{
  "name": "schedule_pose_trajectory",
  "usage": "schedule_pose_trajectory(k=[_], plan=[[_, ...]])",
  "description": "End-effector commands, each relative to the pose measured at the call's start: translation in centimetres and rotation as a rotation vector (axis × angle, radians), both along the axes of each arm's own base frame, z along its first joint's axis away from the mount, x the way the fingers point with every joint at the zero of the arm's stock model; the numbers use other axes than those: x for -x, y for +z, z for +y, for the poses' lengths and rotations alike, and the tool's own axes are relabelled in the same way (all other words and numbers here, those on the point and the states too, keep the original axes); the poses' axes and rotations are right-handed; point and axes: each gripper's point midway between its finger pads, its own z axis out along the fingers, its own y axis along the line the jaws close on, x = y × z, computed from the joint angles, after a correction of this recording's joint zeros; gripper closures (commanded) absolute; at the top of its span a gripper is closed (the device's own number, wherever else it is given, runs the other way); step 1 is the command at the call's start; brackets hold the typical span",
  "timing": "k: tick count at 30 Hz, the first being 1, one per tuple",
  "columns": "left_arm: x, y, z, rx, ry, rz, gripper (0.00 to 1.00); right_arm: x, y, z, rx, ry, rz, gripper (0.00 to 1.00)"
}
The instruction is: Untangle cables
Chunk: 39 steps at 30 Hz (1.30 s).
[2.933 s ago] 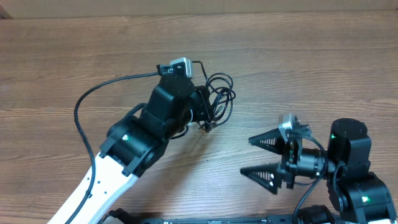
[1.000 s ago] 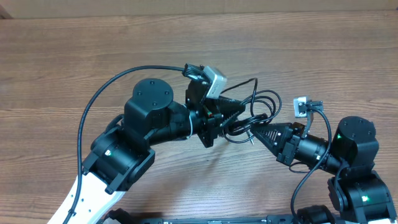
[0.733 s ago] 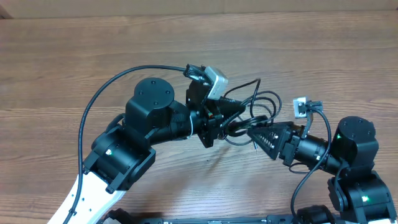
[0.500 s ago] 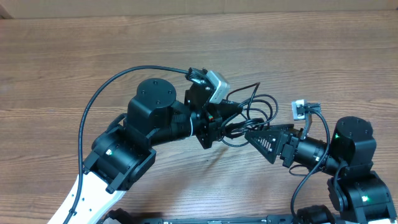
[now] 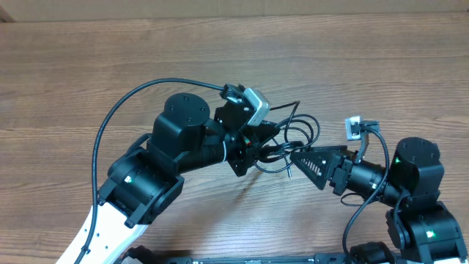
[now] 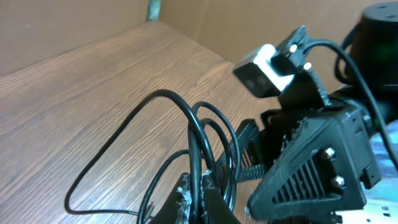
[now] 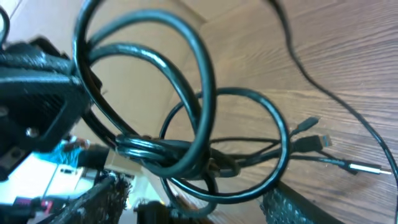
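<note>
**Item:** cables [image 6: 199, 143]. One bundle of thin black cord in several overlapping loops.

**Nearest:** my left gripper [image 6: 194, 202]. Its fingers are pressed together on the gathered strands and hold the bundle up off the table [image 5: 381, 73].

**Next:** the loops fan up and out from that pinch. One loose strand sticks out in the air above the wood.

**Beyond:** my right gripper [image 7: 196, 202]. Its jaws stand apart, one finger to each side of the lower loops, and it grips nothing that I can see.

**Between the fingers:** the wrapped waist [image 7: 161, 149], where the coils cross and bind each other.

**Farthest:** the plug tips [image 7: 364, 167], small and silver-ended, lying out on the free ends.

**Handling, as I judge it:**
- The cord is light, limp and slightly springy, so the loops hold their curl.
- The sheath is glossy and probably slips in a weak pinch.
- The cord itself is not fragile, but the plug joints should not be yanked.

**Where to take hold, as I judge it:** one outer loop, or a free end just behind its plug. Either is well away from the waist, so a pull draws one strand out rather than tightening the tangle.
</note>
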Motion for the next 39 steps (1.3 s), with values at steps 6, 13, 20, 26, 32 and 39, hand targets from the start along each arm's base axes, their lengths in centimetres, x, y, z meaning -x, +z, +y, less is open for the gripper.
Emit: schedule_pose_trajectory(k=[6,13,20,26,32,39], plan=[[-1.8,0.6,1.8,0.057,0.096,0.095,0.96,-1.9,0.1,-1.7,-0.011,-0.181,0.060,0.31],[-1.0,0.7,1.6,0.072,0.044,0.117,0.96,-2.2,0.6,-1.7,-0.015,-0.185,0.034,0.31],[0.9,1.5,0.6,0.090,-0.109,0.053,0.96,-2.3,0.8,-1.7,-0.018,-0.185,0.023,0.31],[2.2,1.9,0.2,0.098,-0.211,0.008,0.96,-2.4,1.1,-1.7,-0.021,-0.185,0.009,0.31],[1.2,1.4,0.6,0.075,-0.139,0.024,0.96,-2.2,1.2,-1.5,-0.026,-0.170,0.011,0.31],[-2.1,-1.2,2.9,0.036,0.182,0.223,0.96,-2.1,1.2,-1.5,-0.029,-0.165,0.011,0.31]])
